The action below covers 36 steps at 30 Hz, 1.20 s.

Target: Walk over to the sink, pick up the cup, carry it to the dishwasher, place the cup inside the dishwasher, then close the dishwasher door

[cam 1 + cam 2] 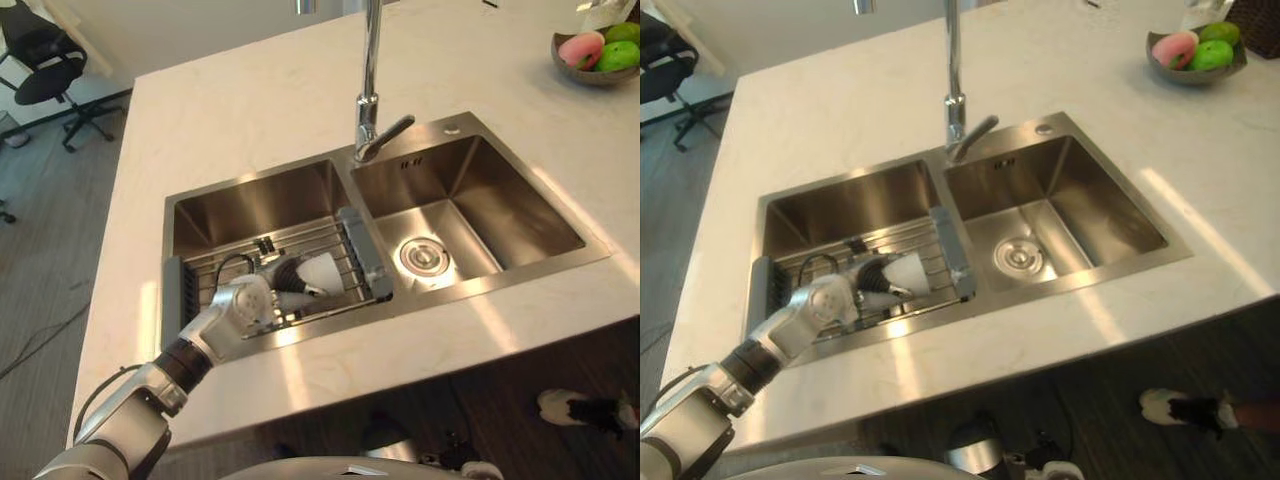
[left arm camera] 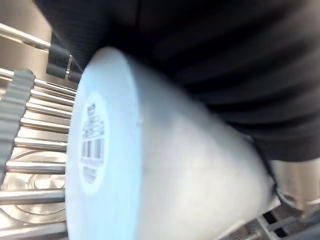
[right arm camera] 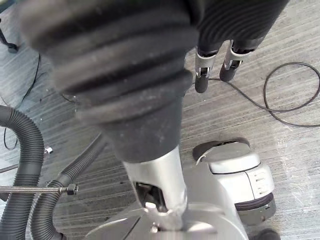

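- Left basin [image 1: 250, 205]: open from above; the lower part is spanned side to side by a wire rack [image 1: 310, 238] with a grey block at each end
- Rack, front middle: taken by the cup [image 1: 320, 271] lying on its side, left hand [image 1: 245, 303] curled round it
- Right basin [image 1: 520, 210]: free
- Faucet [image 1: 368, 100]: upright at the back between the basins, lever angled toward the right basin
- Countertop [image 1: 230, 110]: bare around the sink; fruit bowl [image 1: 592, 62] at the far right corner, well apart
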### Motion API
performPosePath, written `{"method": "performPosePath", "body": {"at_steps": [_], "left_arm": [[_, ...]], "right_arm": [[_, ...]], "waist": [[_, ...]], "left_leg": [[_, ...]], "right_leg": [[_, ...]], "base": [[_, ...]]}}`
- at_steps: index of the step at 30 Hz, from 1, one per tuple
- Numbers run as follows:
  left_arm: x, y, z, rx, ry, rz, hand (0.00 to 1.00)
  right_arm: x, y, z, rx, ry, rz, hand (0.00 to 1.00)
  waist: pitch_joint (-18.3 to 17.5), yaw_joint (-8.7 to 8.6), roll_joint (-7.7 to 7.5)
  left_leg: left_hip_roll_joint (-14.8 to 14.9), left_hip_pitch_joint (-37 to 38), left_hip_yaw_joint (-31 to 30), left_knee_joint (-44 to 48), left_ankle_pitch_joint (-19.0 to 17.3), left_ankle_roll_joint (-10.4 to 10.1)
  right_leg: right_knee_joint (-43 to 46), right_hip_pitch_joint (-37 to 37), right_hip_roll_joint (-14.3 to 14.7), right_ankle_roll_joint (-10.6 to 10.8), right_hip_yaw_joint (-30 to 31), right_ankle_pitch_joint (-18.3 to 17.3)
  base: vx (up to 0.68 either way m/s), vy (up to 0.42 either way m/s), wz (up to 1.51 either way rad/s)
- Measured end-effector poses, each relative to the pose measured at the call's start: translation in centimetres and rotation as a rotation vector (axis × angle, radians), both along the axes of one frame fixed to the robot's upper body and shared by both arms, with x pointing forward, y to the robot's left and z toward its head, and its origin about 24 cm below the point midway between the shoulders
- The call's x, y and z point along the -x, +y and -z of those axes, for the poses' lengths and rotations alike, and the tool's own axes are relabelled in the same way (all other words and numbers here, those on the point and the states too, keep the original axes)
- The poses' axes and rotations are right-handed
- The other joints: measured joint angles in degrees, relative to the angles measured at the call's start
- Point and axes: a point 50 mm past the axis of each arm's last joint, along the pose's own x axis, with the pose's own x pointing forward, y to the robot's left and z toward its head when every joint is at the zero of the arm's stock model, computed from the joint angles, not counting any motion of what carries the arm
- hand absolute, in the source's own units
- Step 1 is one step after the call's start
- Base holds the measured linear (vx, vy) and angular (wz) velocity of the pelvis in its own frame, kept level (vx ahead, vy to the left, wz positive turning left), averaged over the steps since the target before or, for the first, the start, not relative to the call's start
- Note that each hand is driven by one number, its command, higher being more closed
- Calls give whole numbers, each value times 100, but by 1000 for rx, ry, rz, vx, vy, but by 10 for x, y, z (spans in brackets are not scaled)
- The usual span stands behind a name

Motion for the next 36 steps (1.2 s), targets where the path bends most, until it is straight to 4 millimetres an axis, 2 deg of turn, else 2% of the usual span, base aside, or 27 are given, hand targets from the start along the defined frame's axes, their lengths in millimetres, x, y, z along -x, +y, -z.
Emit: {"method": "performPosePath", "body": {"at_steps": [9,17,19,21,28,32,36], "left_arm": [[1,-3,1,113,15,-45,100],[7,-17,-13,354,75,-24,100],[8,-21,-23,433,65,-14,100],[8,-20,-40,569,30,-20,100],[14,-17,-81,980,-25,-61,100],[19,-7,-96,1267,-52,-129,100],[28,14,-118,1500,-213,-185,100]], "right_arm": [[1,0,1,0,4,-3,0],[2,4,2,-12,4,5,0],[4,8,4,-27,5,29,0],[7,10,6,-35,7,37,0],[21,9,8,-51,8,133,0],[29,11,10,-59,14,170,0],[42,17,12,-64,33,192,0]], "waist": [[1,17,-40],[35,91,-124],[35,165,-188],[59,239,-252],[34,477,-281],[-49,567,-336],[-164,693,-406]], "left_leg": [[3,16,-95,-2,42,0],[24,98,-95,-3,60,3],[31,104,-100,-3,68,4],[34,103,-110,-3,79,14],[32,57,-145,-3,105,7],[42,57,-150,-2,117,2],[44,65,-159,-3,134,12]], "right_leg": [[-3,83,-11,-3,-105,3],[30,155,-22,-6,-110,5],[37,159,-26,-7,-110,6],[47,157,-29,-11,-118,8],[74,155,-37,-11,-115,8],[82,159,-25,-14,-112,10],[94,171,-24,-21,-113,14]], "base": [[-11,-6,6],[0,0,0],[-33,2,0],[0,0,0],[3,0,2],[0,0,0],[0,0,1]]}}
